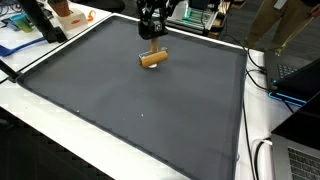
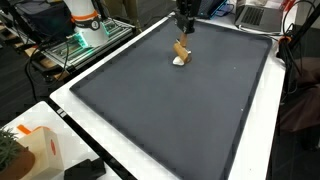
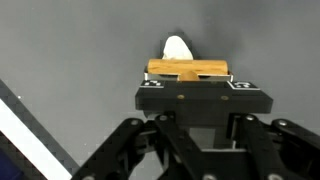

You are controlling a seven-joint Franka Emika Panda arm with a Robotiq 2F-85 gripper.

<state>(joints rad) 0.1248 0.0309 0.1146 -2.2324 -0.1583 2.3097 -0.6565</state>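
In both exterior views my gripper hangs over the far part of a dark mat, shut on a short wooden piece. By the piece is a white lump that hangs above the mat. In the wrist view the wooden piece lies crosswise just beyond the black gripper housing, and the white lump pokes out past it. The fingertips themselves are hidden behind the housing.
A white table border frames the mat. An orange and white item and a blue spatula sit at one far corner, with a laptop and cables beside the mat. A small box stands at the near corner.
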